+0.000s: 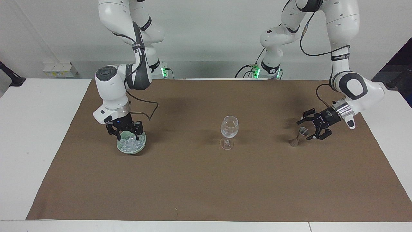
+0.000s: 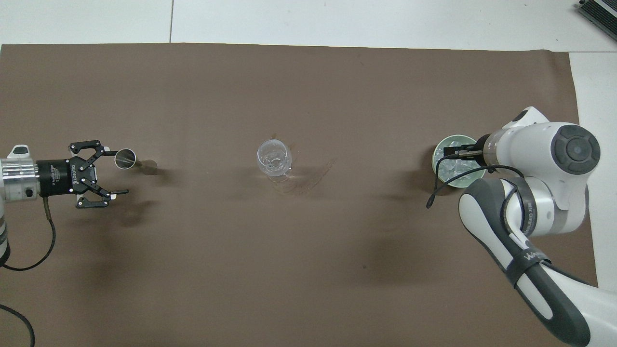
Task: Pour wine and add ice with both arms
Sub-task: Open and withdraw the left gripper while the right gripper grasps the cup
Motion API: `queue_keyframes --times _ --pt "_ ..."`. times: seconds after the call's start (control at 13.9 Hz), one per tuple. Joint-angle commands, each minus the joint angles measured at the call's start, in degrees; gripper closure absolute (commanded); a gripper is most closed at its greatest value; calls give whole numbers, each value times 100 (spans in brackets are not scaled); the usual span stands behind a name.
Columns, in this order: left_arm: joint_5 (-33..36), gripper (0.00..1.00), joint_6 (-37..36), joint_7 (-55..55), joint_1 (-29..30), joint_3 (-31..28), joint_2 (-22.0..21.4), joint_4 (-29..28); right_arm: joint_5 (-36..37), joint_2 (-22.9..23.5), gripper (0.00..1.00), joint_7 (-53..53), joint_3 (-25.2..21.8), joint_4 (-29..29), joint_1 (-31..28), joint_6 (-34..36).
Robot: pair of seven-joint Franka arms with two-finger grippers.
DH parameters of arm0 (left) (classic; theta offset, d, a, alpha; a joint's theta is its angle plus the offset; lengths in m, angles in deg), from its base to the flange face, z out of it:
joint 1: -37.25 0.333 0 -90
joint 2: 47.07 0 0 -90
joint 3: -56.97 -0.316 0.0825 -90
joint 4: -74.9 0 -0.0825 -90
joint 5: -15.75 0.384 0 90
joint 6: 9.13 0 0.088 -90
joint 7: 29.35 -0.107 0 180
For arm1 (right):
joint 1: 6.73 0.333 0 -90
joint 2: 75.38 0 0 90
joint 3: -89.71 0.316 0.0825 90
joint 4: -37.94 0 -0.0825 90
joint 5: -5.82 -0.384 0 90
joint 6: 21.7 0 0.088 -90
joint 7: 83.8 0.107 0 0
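Note:
A clear wine glass [image 1: 229,126] [image 2: 274,158] stands upright mid-mat. The ice [image 1: 130,143] [image 2: 452,167] fills a pale green bowl [image 1: 141,145] [image 2: 439,147] toward the right arm's end of the table. My right gripper [image 1: 127,138] points straight down into that bowl, open, its fingertips still above the chunks; in the overhead view the wrist hides most of it. A small metal jigger [image 1: 299,135] [image 2: 126,159] stands toward the left arm's end. My left gripper [image 1: 304,130] [image 2: 115,172] slants down, open, holding nothing, with the jigger's cup just off its fingertips.
A brown mat [image 1: 206,180] covers most of the white table [image 1: 32,129]. The right arm's elbow hangs over the mat's corner nearest the robots [image 2: 530,226]. Loose cables trail from both wrists.

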Motion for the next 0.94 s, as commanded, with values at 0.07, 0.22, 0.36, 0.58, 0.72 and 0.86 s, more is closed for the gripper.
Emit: queue_keyframes --times 0.07,0.22,0.36,0.58,0.72,0.86 --pt "994 0 -256 -71 115 3 -233 427 62 24 20 -180 28 -62 -63 -91" --pt "1460 0 -344 -141 115 3 -269 735 62 -2 23 -189 37 -140 -55 -99" --pt "1953 0 -318 -386 45 12 -356 903 62 -2 25 -198 37 -185 -63 -117" --pt "2305 0 -274 -922 -8 46 -427 1201 53 24 27 -339 37 -185 -63 -126" --pt "2691 0 -257 -1465 -43 82 -488 1333 45 16 32 -339 37 -185 -63 -100" --pt "3192 0 -82 -2431 -210 82 -637 1317 45 7 39 -348 37 -202 -55 -91"
